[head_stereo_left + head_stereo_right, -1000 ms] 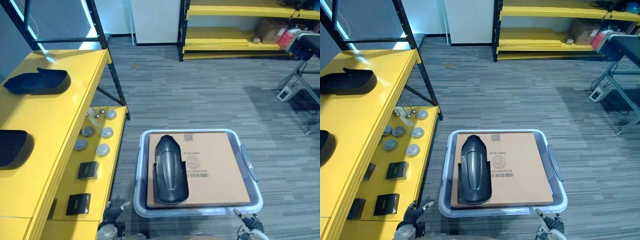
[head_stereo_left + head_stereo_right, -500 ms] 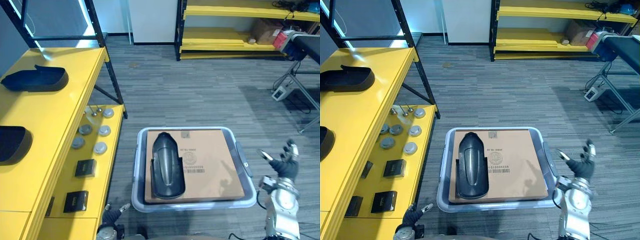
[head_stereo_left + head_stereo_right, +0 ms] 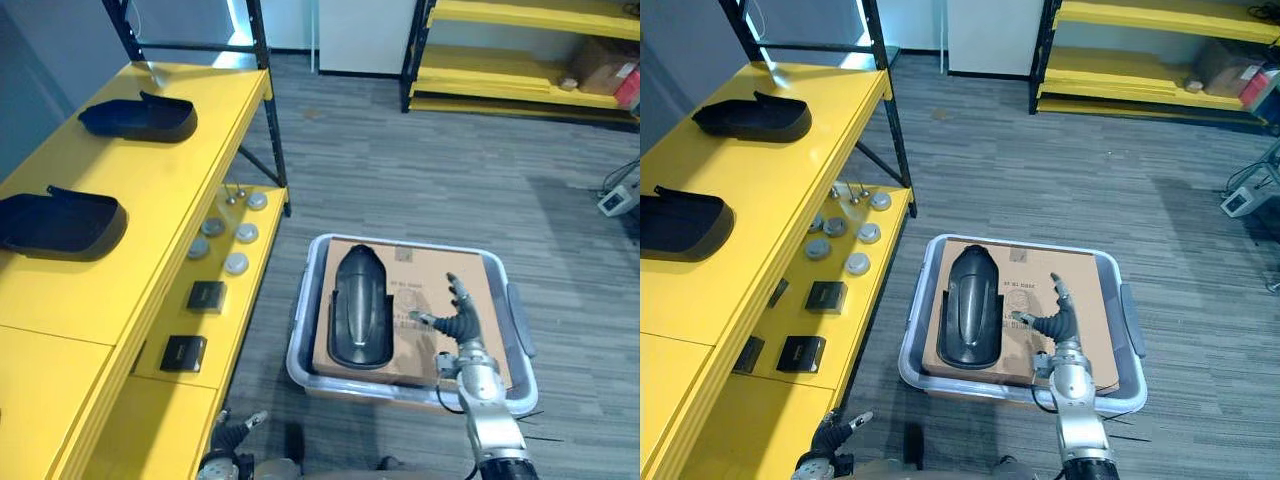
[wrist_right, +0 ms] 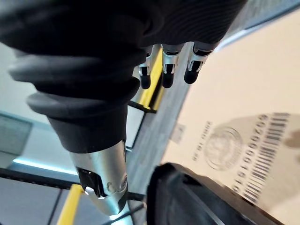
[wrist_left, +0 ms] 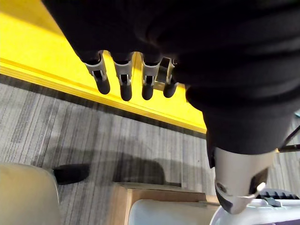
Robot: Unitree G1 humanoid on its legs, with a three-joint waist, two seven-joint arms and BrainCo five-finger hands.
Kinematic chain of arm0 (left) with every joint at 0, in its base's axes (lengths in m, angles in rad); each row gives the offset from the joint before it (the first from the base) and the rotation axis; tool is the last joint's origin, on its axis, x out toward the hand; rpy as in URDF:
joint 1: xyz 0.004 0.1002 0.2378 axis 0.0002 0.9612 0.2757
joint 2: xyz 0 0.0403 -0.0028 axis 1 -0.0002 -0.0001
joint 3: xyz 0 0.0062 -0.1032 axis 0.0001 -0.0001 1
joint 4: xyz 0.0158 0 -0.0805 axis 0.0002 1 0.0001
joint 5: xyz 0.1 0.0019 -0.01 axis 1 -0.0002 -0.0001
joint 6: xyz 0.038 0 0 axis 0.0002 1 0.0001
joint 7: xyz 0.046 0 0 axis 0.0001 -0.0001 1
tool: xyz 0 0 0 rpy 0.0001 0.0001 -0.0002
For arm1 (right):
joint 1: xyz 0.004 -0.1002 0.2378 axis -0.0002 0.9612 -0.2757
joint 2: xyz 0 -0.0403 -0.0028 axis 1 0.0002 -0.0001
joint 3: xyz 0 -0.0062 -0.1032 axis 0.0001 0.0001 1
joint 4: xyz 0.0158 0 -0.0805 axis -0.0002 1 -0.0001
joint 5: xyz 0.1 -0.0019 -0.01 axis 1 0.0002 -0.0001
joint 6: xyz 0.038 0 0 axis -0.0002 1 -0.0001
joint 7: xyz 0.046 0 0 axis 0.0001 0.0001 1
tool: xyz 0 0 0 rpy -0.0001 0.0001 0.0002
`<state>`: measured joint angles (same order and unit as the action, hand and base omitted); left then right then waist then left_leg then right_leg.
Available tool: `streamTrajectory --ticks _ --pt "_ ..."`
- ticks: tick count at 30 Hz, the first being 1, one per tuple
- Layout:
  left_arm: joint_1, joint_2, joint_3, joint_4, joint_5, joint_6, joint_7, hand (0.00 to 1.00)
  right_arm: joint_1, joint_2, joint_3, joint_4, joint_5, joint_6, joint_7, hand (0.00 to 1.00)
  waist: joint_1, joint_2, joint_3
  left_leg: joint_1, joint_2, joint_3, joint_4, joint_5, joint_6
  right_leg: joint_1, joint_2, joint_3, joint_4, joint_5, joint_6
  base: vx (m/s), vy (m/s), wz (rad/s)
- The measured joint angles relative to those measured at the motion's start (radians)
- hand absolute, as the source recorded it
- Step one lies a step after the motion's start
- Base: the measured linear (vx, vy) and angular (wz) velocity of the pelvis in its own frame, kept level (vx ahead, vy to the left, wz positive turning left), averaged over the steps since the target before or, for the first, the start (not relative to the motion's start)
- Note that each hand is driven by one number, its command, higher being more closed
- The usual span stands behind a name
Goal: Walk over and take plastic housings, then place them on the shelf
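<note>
- Left eye view: the right hand (image 3: 460,325) is held open just right of the plastic housing (image 3: 360,320), which lies on cardboard (image 3: 420,285) in the grey bin (image 3: 298,345).
- The reach is judged to be in hand; the housing must be gripped next.
- The left hand (image 5: 123,79) is relaxed and empty.

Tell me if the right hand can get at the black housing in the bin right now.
Probably yes: the open right hand hovers over the cardboard sheet just beside the black plastic housing, with nothing between them.

R hand (image 4: 168,65) above cardboard (image 4: 234,112), nr housing (image 4: 187,201)
</note>
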<state>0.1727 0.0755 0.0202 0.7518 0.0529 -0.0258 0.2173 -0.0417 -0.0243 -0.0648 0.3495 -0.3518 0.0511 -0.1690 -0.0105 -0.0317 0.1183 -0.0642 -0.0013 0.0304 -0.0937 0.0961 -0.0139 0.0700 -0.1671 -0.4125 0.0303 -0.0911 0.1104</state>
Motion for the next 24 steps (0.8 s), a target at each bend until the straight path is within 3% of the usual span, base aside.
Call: streamTrajectory --ticks 7,8,14,24 --pt "-0.041 -0.005 -0.019 -0.017 0.000 0.001 0.006 0.00 -0.084 0.026 -0.054 0.102 -0.094 0.069 -0.052 0.00 0.026 -0.002 0.054 -0.008 -0.002 -0.007 0.000 0.000 0.000 0.002 0.000 -0.013 -0.001 0.000 0.000 0.02 -0.005 0.09" --pt "-0.042 -0.005 -0.020 -0.017 0.000 0.001 0.006 0.00 -0.091 0.028 -0.066 0.127 -0.097 0.078 -0.056 1.00 0.024 -0.003 0.057 -0.010 -0.002 -0.011 0.000 0.000 0.000 0.003 -0.002 -0.018 -0.001 0.000 0.000 0.00 0.004 0.10" --pt "-0.046 -0.003 -0.030 -0.016 0.000 0.001 0.007 0.00 -0.182 0.021 -0.104 0.219 -0.170 0.104 -0.115 1.00 0.024 -0.006 0.086 -0.010 -0.015 -0.013 0.000 0.001 0.001 0.005 -0.011 -0.024 -0.001 0.001 0.002 -0.03 0.028 0.02" --pt "-0.085 -0.003 -0.052 -0.010 -0.001 0.003 0.008 0.00 -0.226 0.019 -0.082 0.266 -0.166 0.113 -0.068 1.00 0.025 -0.008 0.105 -0.015 -0.017 -0.012 -0.002 0.002 0.000 0.005 -0.009 -0.024 -0.016 0.003 0.005 -0.01 0.004 0.00"
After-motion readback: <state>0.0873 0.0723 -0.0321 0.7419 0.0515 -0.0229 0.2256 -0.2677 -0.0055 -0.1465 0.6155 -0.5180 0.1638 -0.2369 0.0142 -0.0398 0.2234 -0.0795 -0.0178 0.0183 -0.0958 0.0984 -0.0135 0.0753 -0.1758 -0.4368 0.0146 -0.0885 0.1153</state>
